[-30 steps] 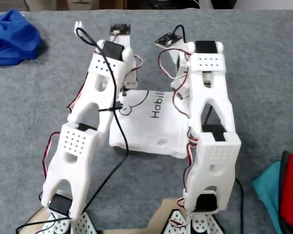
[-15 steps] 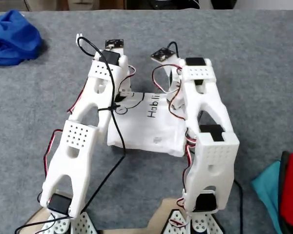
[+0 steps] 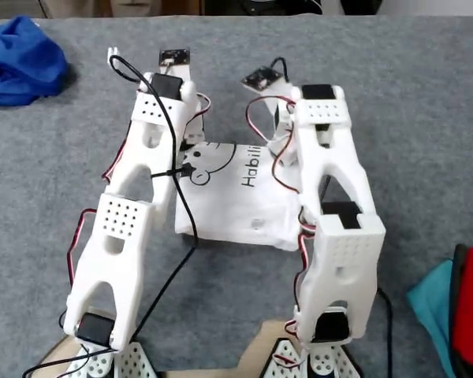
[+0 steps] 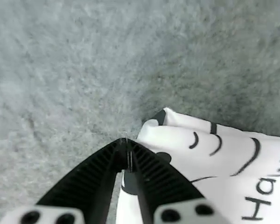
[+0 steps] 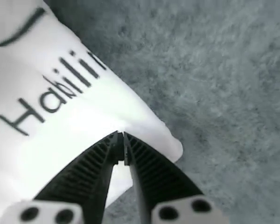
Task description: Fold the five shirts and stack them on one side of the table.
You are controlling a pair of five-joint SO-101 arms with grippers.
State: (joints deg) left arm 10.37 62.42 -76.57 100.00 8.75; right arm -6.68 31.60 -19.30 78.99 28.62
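Your left fingers (image 4: 95,179) are shut and empty at the upper-left corner of the white shirt (image 3: 236,205), and your right fingers (image 5: 91,175) at its upper-right corner. The shirt lies mid-frame on the counter (image 3: 426,118), between both arms. Its far edge runs left to right. The rest lies below your fingers, toward the bases.

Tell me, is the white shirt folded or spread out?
Folded: the white shirt lies as a compact rectangle, with no sleeves spread out.
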